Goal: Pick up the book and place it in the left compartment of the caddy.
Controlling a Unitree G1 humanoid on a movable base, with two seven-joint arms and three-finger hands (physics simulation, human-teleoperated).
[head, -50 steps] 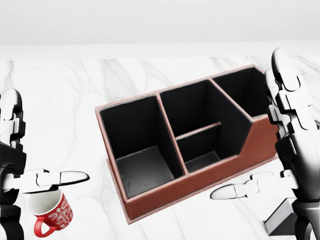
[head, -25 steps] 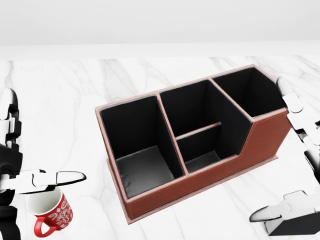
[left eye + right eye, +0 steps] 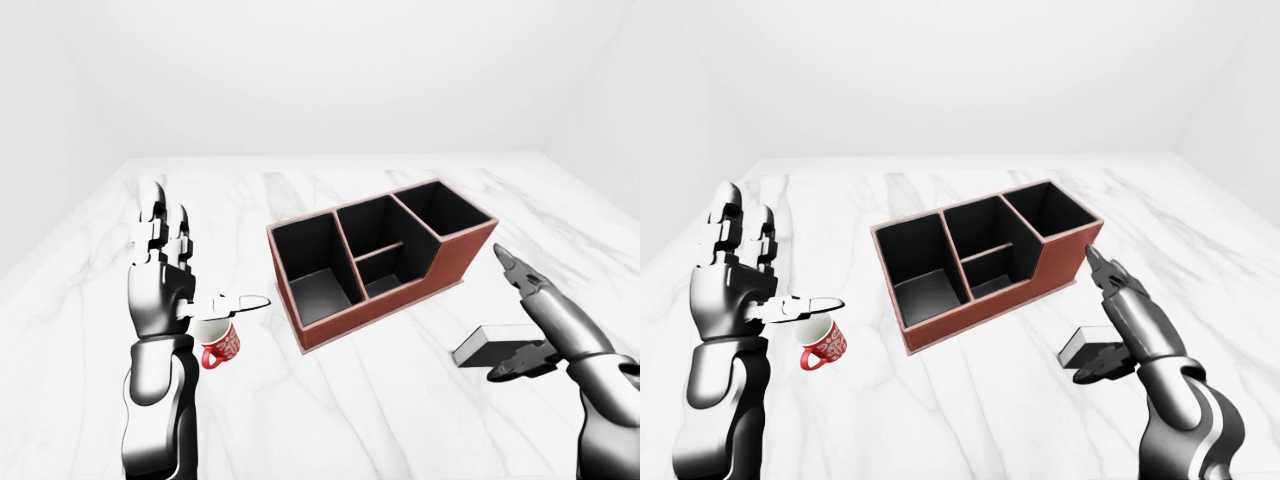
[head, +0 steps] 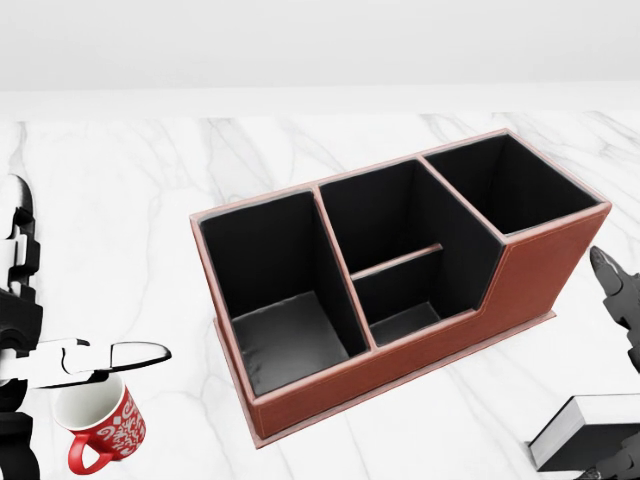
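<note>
The dark, white-edged rectangular book (image 3: 488,345) lies flat on the white marble bench (image 3: 400,400) at the lower right of the left-eye view, apart from the brown leather caddy with black compartments (image 3: 380,262) at centre. The right hand (image 3: 535,325) is poised just over it, fingers spread, apparently for grasping. The left hand (image 3: 165,275) is held upright and open, clear above the red patterned mug (image 3: 218,347).

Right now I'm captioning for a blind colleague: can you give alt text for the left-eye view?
A brown caddy with black compartments sits on a white marble table. The robot's right hand reaches with open fingers over a book lying flat at the right, while the left hand is raised, open, above a red mug.
</note>
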